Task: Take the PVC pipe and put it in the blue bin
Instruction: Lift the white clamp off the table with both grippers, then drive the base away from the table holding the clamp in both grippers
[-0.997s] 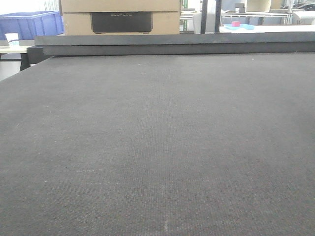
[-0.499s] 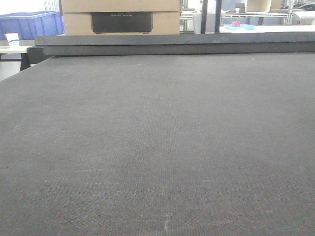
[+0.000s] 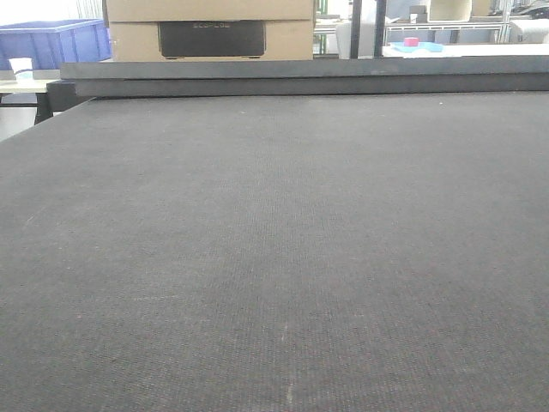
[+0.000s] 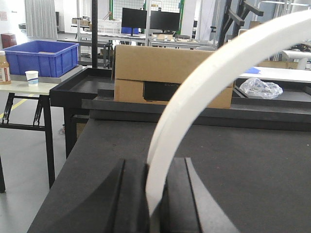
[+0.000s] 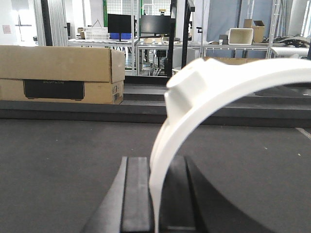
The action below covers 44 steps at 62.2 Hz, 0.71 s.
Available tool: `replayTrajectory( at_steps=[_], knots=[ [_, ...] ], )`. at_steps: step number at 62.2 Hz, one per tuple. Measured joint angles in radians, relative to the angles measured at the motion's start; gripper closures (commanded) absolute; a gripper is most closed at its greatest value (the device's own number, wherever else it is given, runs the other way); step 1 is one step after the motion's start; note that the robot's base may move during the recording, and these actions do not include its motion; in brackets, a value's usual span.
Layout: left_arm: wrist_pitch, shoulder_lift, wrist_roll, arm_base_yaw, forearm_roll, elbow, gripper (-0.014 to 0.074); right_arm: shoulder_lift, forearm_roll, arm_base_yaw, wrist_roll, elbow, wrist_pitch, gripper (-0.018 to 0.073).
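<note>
In the left wrist view my left gripper (image 4: 156, 170) is shut on the rim of a white curved PVC pipe (image 4: 204, 82), which arcs up and to the right above the dark table. In the right wrist view my right gripper (image 5: 158, 167) is shut on a white curved PVC pipe (image 5: 209, 87) with a collar at its top. The blue bin (image 4: 43, 57) stands on a side table at the far left, beyond the table's edge. It also shows in the front view (image 3: 60, 40) at the top left. Neither gripper nor pipe shows in the front view.
A dark felt-covered table (image 3: 274, 257) fills the front view, with a raised black ledge (image 3: 300, 75) at its far side. A cardboard box (image 4: 170, 77) sits behind the ledge. A paper cup (image 4: 31, 77) and a bottle (image 4: 4, 68) stand by the bin.
</note>
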Motion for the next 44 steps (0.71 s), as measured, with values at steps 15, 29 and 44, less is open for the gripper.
replayTrajectory(
  at_steps=[15, 29, 44],
  knots=[
    [0.000, 0.000, 0.000, 0.000, 0.000, 0.000, 0.0708, 0.000, 0.000, 0.000, 0.000, 0.000, 0.000, 0.0727],
    [0.000, 0.000, 0.000, 0.000, 0.000, 0.000, 0.0708, 0.000, 0.000, 0.000, 0.000, 0.000, 0.000, 0.0727],
    [0.000, 0.000, 0.000, 0.000, 0.000, 0.000, 0.0708, 0.000, 0.000, 0.000, 0.000, 0.000, 0.000, 0.0727]
  ],
)
